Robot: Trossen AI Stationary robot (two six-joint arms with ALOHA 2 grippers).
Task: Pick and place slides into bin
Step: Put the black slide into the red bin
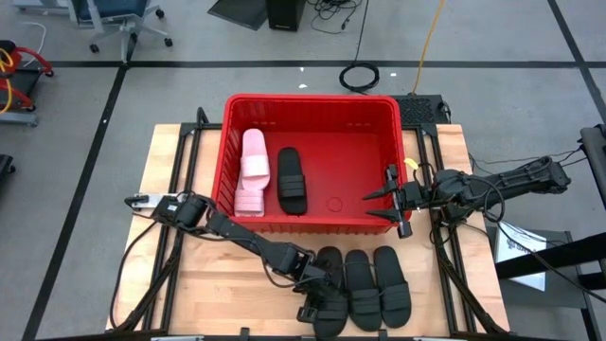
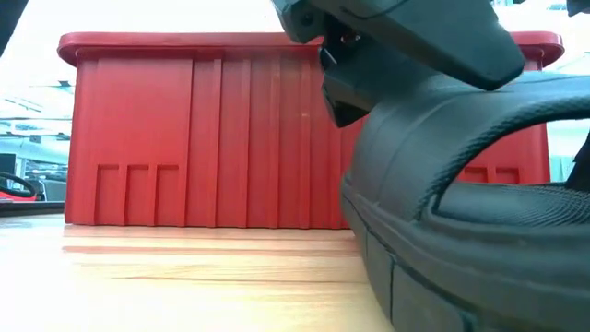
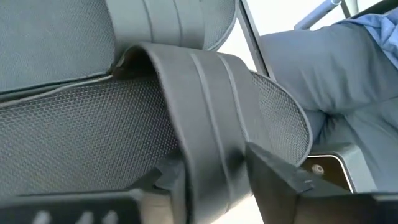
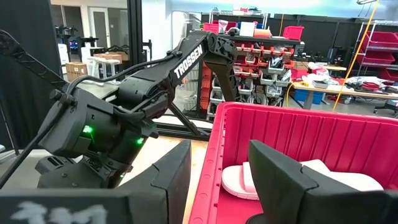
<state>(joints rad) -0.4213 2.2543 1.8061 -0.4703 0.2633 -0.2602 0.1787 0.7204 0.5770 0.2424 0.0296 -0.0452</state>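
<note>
Bin interior: the bin holds two pink slides and one black slide along its left half; the right half of the floor is bare.
Bin right rim: the right tool hangs over it, blocking that side.
Front tabletop: three black slides lie side by side; the left tool sits at the leftmost one's strap.
Left front tabletop: crossed by the left arm.
</note>
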